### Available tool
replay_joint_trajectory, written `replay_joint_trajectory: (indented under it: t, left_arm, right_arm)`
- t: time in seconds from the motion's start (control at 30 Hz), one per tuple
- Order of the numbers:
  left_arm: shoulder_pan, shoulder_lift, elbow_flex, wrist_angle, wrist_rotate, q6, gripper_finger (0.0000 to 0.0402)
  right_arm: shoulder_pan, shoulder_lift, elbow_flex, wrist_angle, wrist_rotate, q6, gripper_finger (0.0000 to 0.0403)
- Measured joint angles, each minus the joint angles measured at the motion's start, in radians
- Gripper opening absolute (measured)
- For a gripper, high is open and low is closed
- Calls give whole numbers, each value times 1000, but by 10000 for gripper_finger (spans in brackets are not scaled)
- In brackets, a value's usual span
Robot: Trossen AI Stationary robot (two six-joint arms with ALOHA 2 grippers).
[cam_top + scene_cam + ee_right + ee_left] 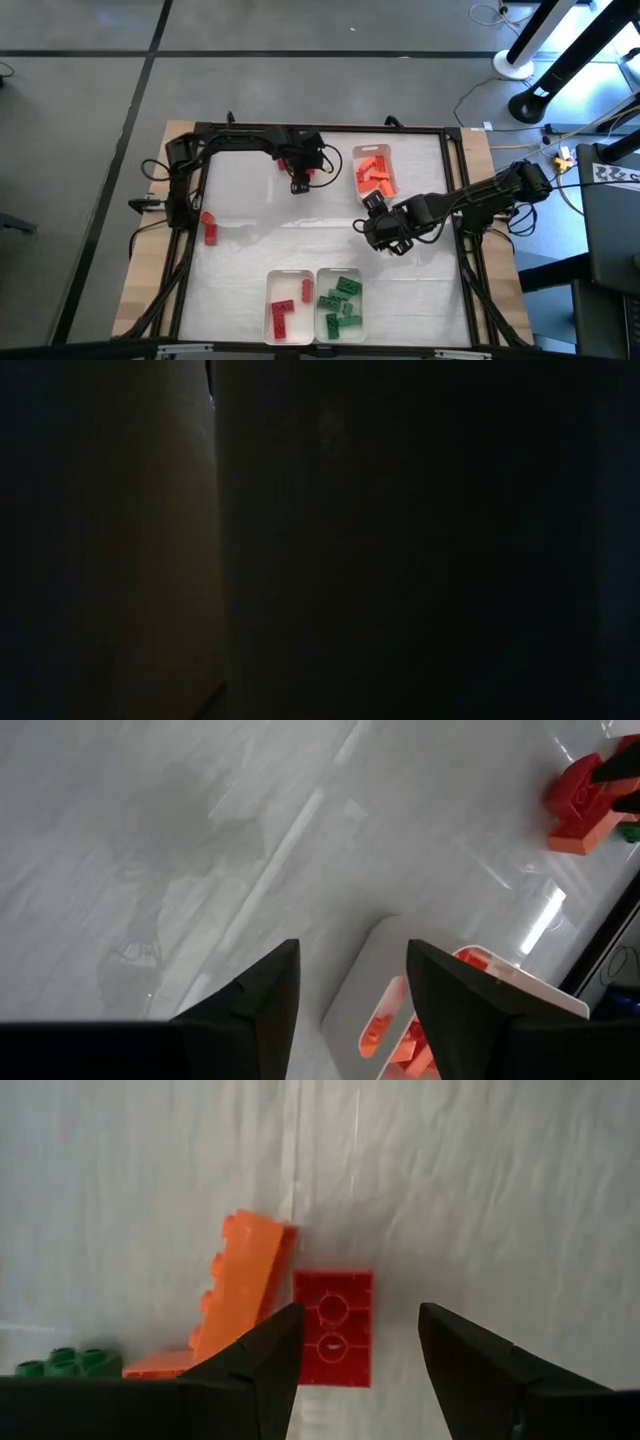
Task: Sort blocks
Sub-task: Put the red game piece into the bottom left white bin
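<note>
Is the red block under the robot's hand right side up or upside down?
Upside down. In the left wrist view the red block shows its hollow underside with round tubes, not studs, between the open left end effector.

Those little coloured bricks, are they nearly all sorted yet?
Mostly. Three white trays already hold orange blocks, red blocks and green blocks. The open left gripper hovers over a red brick beside an orange brick. Two loose bricks wait near the table's left edge. The open right gripper is empty.

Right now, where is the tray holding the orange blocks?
In the high view, the orange-block tray sits toward the table's far right, just beyond the right gripper, with the left gripper off to its left.
</note>
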Motion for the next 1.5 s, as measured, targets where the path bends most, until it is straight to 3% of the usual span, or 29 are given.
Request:
replay_joint_trajectory:
  t: [0.6, 0.8, 1.03, 1.5]
  left_arm:
    - [0, 100, 2, 17, -90, 48, 186]
    - [0, 102, 2, 51, -93, 48, 154]
    - [0, 102, 2, 41, -89, 51, 69]
    - [-2, 36, -3, -31, -60, 19, 68]
  right_arm:
    - [0, 0, 0, 5, 0, -2, 186]
    - [0, 0, 0, 5, 0, -2, 186]
    - [0, 0, 0, 5, 0, -2, 186]
    - [0, 0, 0, 7, 0, -23, 186]
